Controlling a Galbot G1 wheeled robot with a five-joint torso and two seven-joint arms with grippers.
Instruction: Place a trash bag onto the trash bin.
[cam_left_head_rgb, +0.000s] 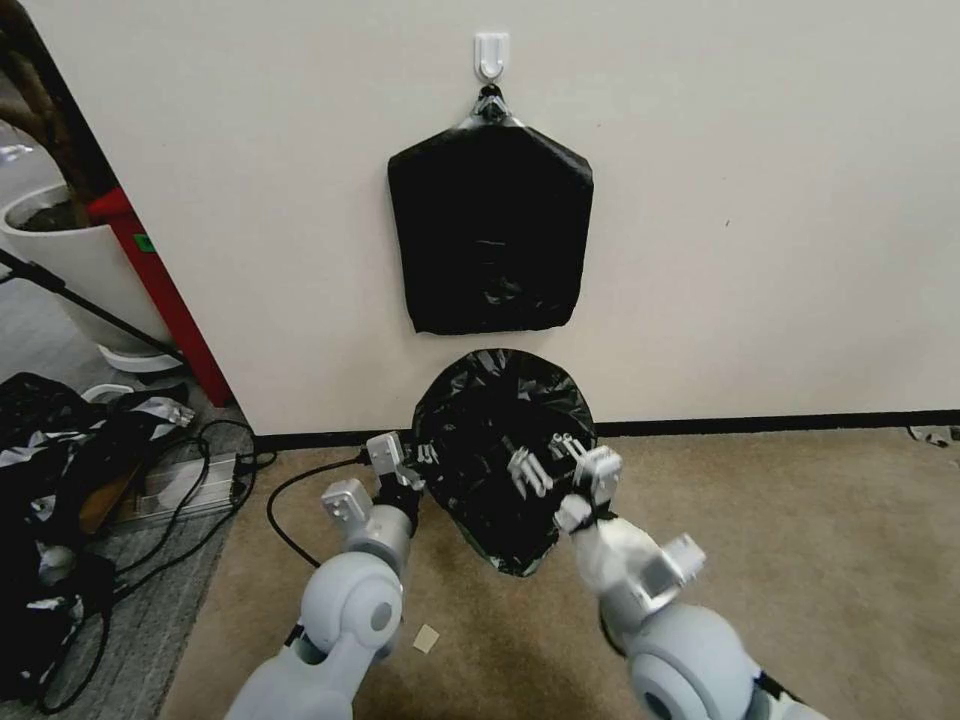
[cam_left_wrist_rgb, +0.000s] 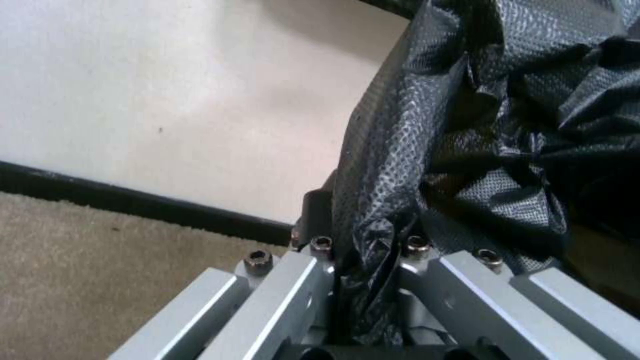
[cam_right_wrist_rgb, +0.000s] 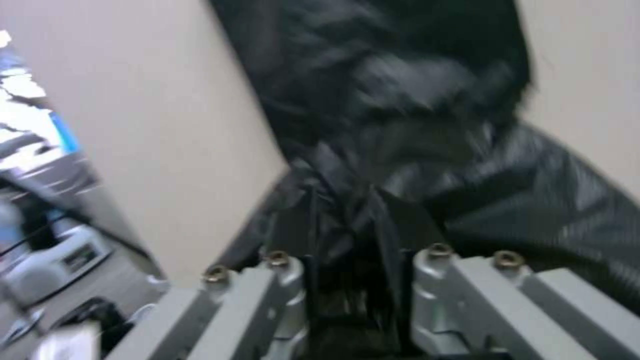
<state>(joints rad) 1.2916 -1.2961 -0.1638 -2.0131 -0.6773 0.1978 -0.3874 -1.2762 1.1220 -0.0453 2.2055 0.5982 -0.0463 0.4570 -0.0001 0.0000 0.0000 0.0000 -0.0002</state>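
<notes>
The left tool (cam_left_head_rgb: 412, 462) is clamped on one edge of the trash bag and the right tool (cam_left_head_rgb: 548, 462) is closing on the other, holding it spread open just above the carpet (cam_left_head_rgb: 800, 540), probably so the mouth stays wide. Can't spot the bin. A pack of black bags (cam_left_head_rgb: 490, 232) hangs right above, and cables (cam_left_head_rgb: 215, 480) lie off to the left.

head view looks down at wall and carpet, wrist views close on the trash bag (cam_left_head_rgb: 500, 450)

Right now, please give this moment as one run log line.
left gripper: shut on thin black plastic trash bag | right gripper: closing on it | bag spread open between them
</notes>
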